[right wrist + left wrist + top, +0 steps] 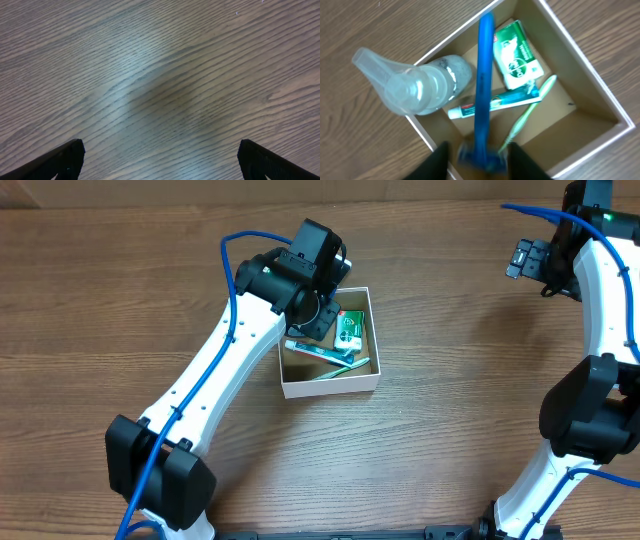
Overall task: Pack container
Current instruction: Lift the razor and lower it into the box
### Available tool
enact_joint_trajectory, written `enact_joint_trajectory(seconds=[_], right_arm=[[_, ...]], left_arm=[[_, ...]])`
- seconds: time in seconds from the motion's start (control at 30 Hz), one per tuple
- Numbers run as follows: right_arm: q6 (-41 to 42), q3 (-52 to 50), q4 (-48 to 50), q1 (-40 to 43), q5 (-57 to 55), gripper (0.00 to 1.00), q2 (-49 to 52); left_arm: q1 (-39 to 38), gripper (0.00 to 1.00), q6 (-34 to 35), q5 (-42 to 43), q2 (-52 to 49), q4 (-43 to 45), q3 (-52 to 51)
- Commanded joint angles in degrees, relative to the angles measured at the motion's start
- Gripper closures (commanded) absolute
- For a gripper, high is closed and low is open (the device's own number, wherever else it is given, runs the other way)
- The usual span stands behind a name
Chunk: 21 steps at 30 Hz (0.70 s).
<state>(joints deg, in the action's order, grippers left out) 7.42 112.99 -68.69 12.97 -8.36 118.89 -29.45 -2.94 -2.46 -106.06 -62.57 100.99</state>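
I see the container [330, 385] near the middle of the counter [100, 300], open side up. My left arm [215, 370] reaches in from 7 o'clock, so the left jaws hang over the box's 10 o'clock corner. On the left wrist camera a blue-handled tool [484, 85] sits between the left jaws, its blurred head at 6 o'clock and its handle pointing to 12. I cannot tell whether they pinch it or merely flank it. Inside the box lie a green-and-white carton [517, 55] at 1 o'clock, a toothpaste tube [512, 100] across the middle and a pale green toothbrush [525, 117] toward 4 o'clock. A clear plastic bottle [415, 85] stands inside the box at 9 o'clock. The right arm [600, 290] holds the right jaws off at 2 o'clock from the container, spread wide over bare wood and gripping nothing.
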Motion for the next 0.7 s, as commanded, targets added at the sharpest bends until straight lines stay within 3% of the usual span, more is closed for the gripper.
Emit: enact_joint_trajectory(seconds=[0.0,0.03,0.17,0.37,0.5,0.67], right_arm=[[-0.1,-0.1,0.1,-0.3,-0.6,0.00,0.1],[-0.1,-0.1,0.1,-0.3,-0.6,0.00,0.1],[-0.1,-0.1,0.1,-0.3,-0.6,0.00,0.2],[-0.1,-0.1,0.1,-0.3,-0.6,0.00,0.1],[-0.1,-0.1,0.1,-0.3,-0.6,0.00,0.1],[-0.1,-0.1,0.1,-0.3,-0.6,0.00,0.2]], left_arm=[[0.2,0.40,0.4,-0.5,-2.6,0.6,1.0],[0.2,0.31,0.9,0.0,-2.6,1.0,1.1],[0.2,0.23,2.9,2.1,-2.6,0.7,2.6],[0.8,0.23,9.9,0.8,-2.5,-2.5,9.8],[3.2,0.23,20.7,0.4,-2.1,-4.2,16.7],[4.4,0.22,29.6,-0.3,1.3,-4.9,20.0]])
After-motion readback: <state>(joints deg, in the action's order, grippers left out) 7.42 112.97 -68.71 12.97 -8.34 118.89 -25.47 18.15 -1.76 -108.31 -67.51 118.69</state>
